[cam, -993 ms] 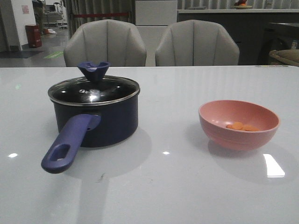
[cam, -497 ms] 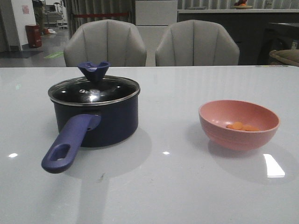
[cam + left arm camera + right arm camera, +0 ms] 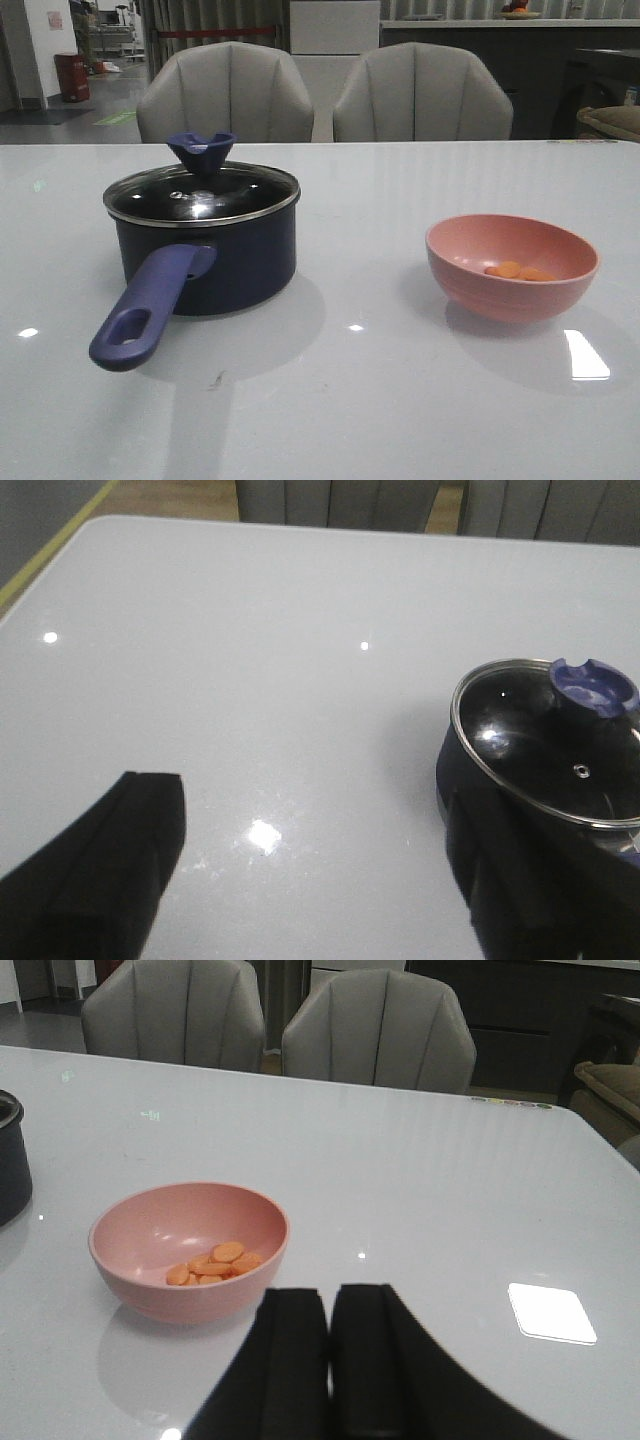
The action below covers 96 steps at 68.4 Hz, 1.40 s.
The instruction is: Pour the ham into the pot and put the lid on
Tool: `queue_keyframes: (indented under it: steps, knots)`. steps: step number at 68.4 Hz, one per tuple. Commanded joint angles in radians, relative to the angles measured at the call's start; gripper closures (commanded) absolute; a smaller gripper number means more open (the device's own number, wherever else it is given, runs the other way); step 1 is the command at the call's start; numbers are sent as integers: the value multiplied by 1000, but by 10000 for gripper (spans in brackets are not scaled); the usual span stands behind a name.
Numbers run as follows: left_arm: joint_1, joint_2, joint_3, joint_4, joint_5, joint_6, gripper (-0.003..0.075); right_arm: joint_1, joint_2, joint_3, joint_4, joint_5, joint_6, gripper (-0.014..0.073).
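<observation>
Lid [image 3: 201,193] on pot [image 3: 207,258], ham [image 3: 518,271] in bowl [image 3: 511,266].

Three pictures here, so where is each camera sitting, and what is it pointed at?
Front view: looks forward over the table at the pot, its lid and the pink bowl; no part of the robot shows.
Left wrist view: rides the left arm, facing the lidded pot; the left gripper fingers stand wide apart.
Right wrist view: rides the right arm, facing the bowl of ham; the right gripper fingers are together.
Shared: pot in front and left wrist, bowl in front and right wrist.
</observation>
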Motion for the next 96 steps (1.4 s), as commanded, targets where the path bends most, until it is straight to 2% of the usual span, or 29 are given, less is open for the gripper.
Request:
queue_keyframes:
  steps: [1,8,15,36,44,51,65,78,96]
  knots:
    - [-8,149,-177,-1,40,-5,126,-3,-21,-4,-8,-77,0,424]
    - [-10,309,-320,-19,157,-5,126,-3,-21,-4,-8,-77,0,424]
    - [-33,427,-433,-25,213,-5,127,-3,-21,-4,-8,-77,0,424]
    - [-271,790,-745,-14,320,-5,125,-3,-21,-4,-8,-77,0,424]
    - [-345,908,-862,-14,333,-12,90,-3,-21,-4,-8,-77,0,424]
    - [-381,991,-959,19,361,-63,54,-3,-21,-4,-8,-77,0,424]
    - [-429,1152,-1137,108,488,-169,53,-3,-21,-4,-8,-77,0,424]
    - [-454,1248,-1227,141,566,-240,62,-3,-21,-4,-8,-77,0,424]
    - [-454,1293,-1233,144,567,-296,62,-3,-21,-4,-8,-77,0,424]
